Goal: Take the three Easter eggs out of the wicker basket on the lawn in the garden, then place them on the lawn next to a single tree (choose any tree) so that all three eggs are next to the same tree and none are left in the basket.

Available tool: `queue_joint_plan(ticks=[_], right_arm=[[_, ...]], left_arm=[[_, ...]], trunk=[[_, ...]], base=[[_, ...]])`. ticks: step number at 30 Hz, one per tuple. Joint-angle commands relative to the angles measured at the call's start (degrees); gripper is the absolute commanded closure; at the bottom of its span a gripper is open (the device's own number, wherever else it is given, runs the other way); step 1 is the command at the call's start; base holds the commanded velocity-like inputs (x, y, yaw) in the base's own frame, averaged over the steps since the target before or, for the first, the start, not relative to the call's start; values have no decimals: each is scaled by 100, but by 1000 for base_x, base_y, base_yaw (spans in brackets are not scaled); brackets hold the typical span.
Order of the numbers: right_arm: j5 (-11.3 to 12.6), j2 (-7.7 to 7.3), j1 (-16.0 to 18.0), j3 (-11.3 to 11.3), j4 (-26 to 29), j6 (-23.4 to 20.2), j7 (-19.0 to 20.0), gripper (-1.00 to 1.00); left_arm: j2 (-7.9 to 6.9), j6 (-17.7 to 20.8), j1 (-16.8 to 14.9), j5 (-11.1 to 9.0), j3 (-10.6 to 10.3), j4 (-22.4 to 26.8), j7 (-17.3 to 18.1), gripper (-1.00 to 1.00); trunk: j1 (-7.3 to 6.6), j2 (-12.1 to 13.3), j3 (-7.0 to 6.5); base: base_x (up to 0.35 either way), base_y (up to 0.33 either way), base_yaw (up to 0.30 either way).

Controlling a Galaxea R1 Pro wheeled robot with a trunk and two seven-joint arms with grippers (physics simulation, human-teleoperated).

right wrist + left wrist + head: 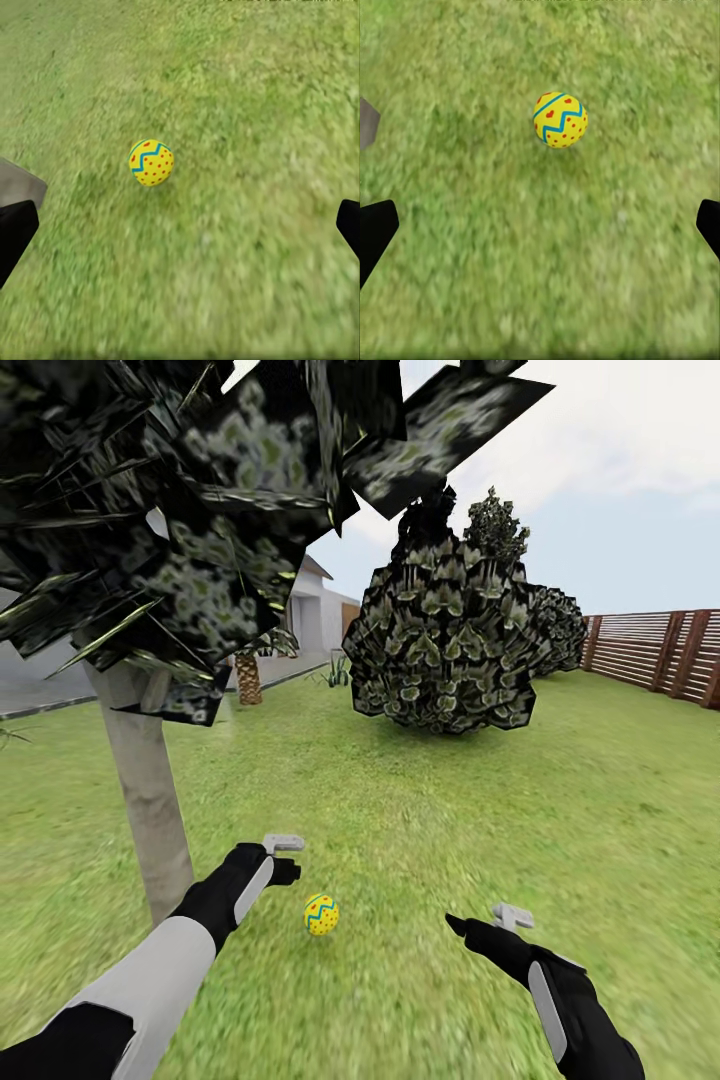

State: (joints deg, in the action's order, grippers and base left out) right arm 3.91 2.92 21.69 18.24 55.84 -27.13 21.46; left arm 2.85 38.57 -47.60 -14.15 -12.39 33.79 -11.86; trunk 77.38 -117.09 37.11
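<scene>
One Easter egg (321, 914) (560, 120) (151, 162), yellow with a blue zigzag and red dots, lies on the lawn (450, 810) a short way right of the tree's pale grey trunk (150, 800). My left gripper (289, 858) (540, 232) hovers open just left of and above the egg, with nothing between its fingers. On the egg's other side my right gripper (486, 920) (180, 232) is also open and empty, about an arm's width away. Dark speckled leaves (200, 510) hang overhead. The wicker basket is out of view.
A big dark bushy tree (450, 650) stands further back on the grass. A brown slatted fence (660, 650) runs along the right. A small palm (248, 678), a white house (320, 610) and grey paving (40, 690) are at the back left.
</scene>
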Motion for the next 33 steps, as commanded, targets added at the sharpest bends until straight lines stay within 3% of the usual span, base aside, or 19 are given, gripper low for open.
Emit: queue_joint_plan(ticks=[1, 33], right_arm=[[39, 6, 4, 23, 7, -47, 16, -100], [39, 6, 2, 22, 6, -50, -2, -100]], left_arm=[[-4, 19, -3, -61, -27, 7, -50, -100], [22, 19, -3, -52, -27, -1, -35, -100]], trunk=[[-24, 38, -12], [-727, 1322, -586]], base=[[-35, 3, 0], [-49, 13, 0]])
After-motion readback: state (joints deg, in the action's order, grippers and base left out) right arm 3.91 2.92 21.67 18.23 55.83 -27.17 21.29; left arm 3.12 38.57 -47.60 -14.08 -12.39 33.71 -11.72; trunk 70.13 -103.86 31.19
